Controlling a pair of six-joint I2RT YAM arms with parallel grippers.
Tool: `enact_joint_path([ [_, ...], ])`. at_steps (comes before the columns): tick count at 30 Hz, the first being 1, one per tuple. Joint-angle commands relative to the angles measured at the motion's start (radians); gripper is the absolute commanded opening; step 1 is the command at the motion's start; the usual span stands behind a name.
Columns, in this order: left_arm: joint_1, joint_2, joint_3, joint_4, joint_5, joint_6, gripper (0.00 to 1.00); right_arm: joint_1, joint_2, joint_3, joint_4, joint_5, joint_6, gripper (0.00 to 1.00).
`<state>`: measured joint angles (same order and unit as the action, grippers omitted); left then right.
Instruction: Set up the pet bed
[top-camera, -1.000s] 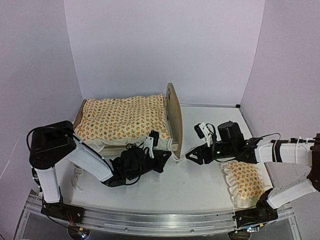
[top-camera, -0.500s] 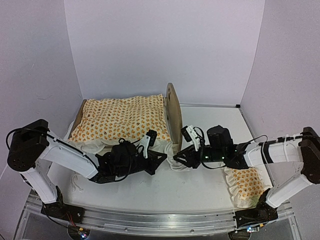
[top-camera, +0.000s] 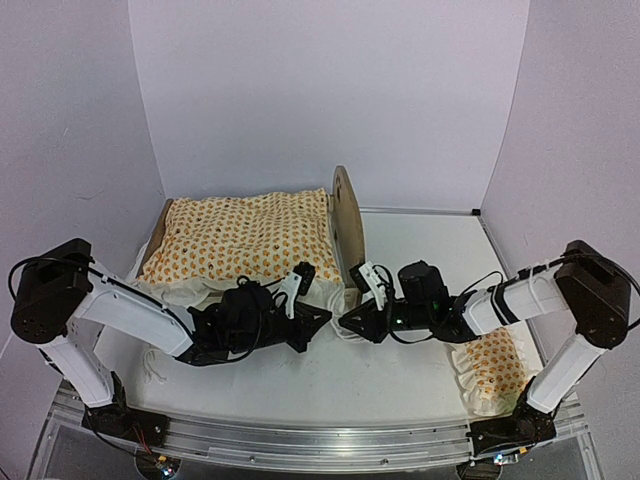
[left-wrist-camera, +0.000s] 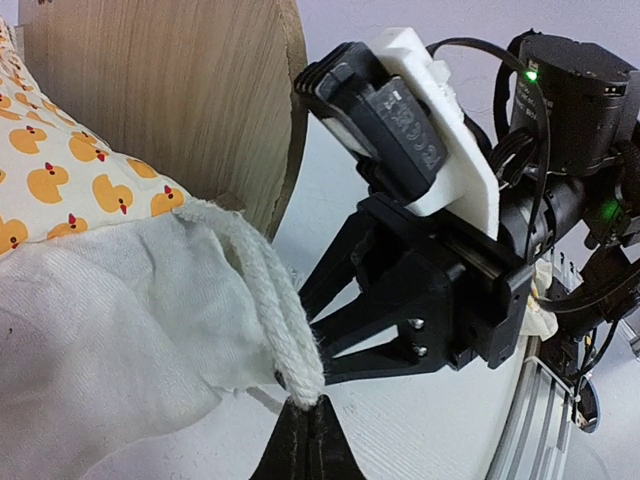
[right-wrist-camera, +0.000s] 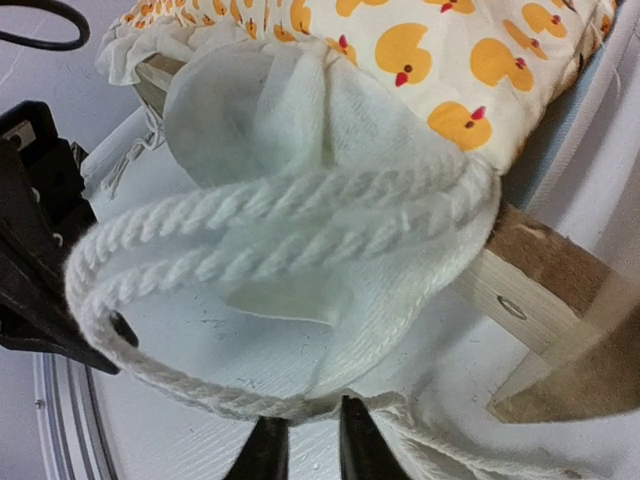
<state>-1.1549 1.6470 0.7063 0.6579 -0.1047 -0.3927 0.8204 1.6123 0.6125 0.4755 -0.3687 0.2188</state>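
The pet bed stands at the back left, its light-wood end board (top-camera: 348, 225) upright; the mattress is hidden under the orange duck-patterned quilt (top-camera: 245, 235). My left gripper (top-camera: 320, 320) is shut on the quilt's white rope cord (left-wrist-camera: 285, 330) at the bed's near right corner, fingertips together (left-wrist-camera: 308, 415). My right gripper (top-camera: 346, 325) faces it a few centimetres away. Its fingertips (right-wrist-camera: 312, 440) are closing on the quilt's white corded ruffle (right-wrist-camera: 300, 400), beside the bed's wooden leg (right-wrist-camera: 530, 290). The end board (left-wrist-camera: 170, 100) fills the left wrist view behind the quilt (left-wrist-camera: 60, 170).
The small matching ruffled pillow (top-camera: 490, 365) lies on the table at the near right, under the right arm's forearm. A loose white cord (top-camera: 155, 365) trails near the left arm's base. Purple walls close in the back and sides.
My right gripper has moved left from the table's middle to the bed's near corner and narrowed onto the quilt's edge. My left gripper has moved only slightly, still holding the cord.
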Motion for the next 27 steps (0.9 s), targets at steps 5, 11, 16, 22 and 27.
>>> enact_joint_path([
  [5, 0.015, -0.132, 0.000, -0.049, -0.003, 0.042, 0.00, 0.029, -0.024, 0.042, 0.111, 0.038, 0.028, 0.00],
  [11, 0.039, -0.179, -0.005, -0.101, -0.003, 0.069, 0.00, 0.034, -0.150, 0.037, -0.026, 0.077, 0.046, 0.00],
  [16, 0.066, -0.204, 0.009, -0.182, 0.040, 0.107, 0.00, 0.033, -0.251, 0.088, -0.179, 0.154, 0.029, 0.00],
  [22, 0.092, -0.214, 0.045, -0.279, 0.081, 0.133, 0.00, 0.034, -0.297, 0.258, -0.365, 0.196, -0.030, 0.00],
  [27, 0.098, -0.186, 0.074, -0.291, 0.100, 0.119, 0.00, 0.033, -0.262, 0.408, -0.509, 0.253, -0.066, 0.00],
])
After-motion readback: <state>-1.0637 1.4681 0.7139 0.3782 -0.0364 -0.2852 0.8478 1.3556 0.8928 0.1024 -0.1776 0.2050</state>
